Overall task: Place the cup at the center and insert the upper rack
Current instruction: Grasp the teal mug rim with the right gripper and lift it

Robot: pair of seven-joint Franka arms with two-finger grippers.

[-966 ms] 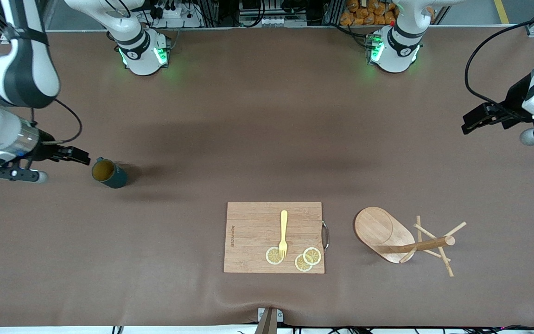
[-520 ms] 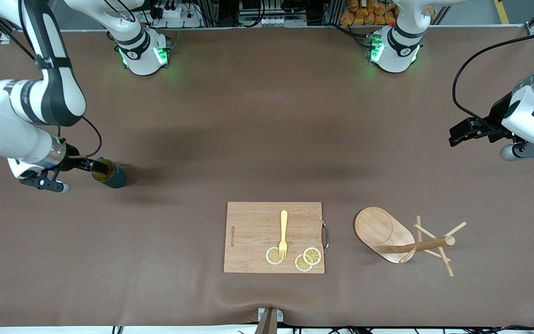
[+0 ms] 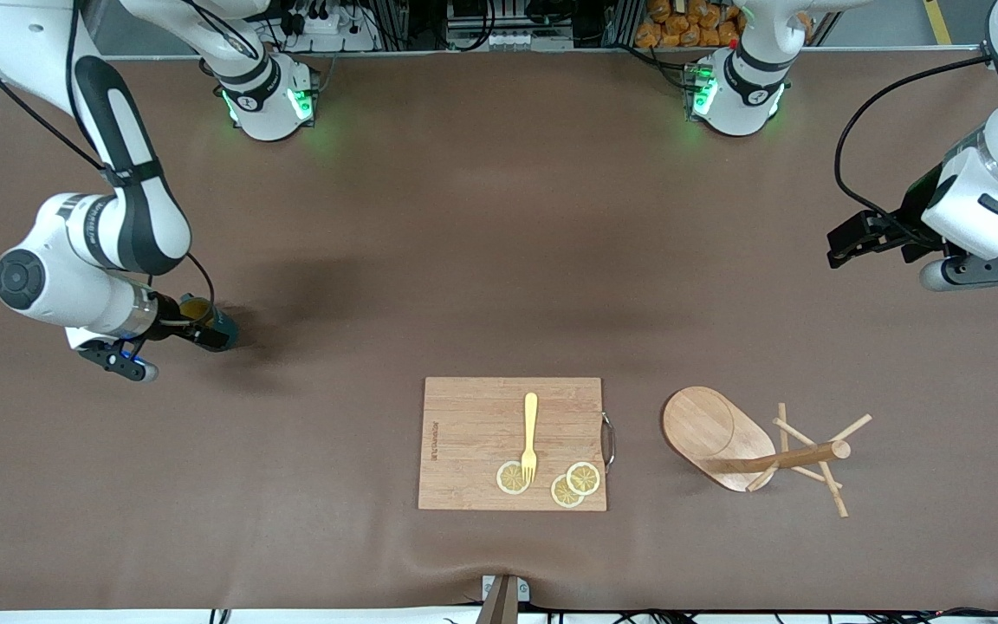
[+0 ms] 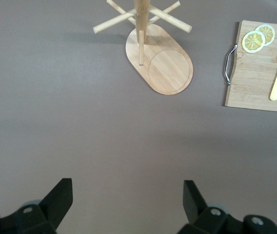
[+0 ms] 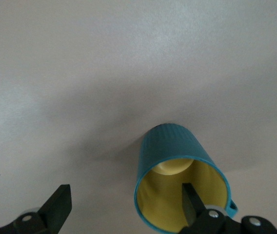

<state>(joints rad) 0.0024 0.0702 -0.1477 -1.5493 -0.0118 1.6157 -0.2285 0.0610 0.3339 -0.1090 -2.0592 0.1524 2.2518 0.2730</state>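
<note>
Two grippers stand open: the right gripper [image 3: 196, 328] is at the cup [image 3: 215, 329], one finger [image 5: 193, 202] inside its rim, toward the right arm's end of the table; the left gripper [image 3: 845, 245] hangs over bare table, while the upper rack [image 3: 754, 446] stands upright beside the cutting board [image 3: 473, 433]

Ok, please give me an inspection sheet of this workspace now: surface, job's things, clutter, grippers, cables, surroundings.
Surface: brown table cover, wrinkled at the edge nearest the front camera.
Job's things: cup upright; upper rack standing upright.
Clutter: cutting board carrying fork and lemon slices.
Grippers: right gripper open, one finger inside the cup; left gripper open, over bare table.
Cables: black cable on left arm.
Surroundings: equipment along the robots' edge.
</note>
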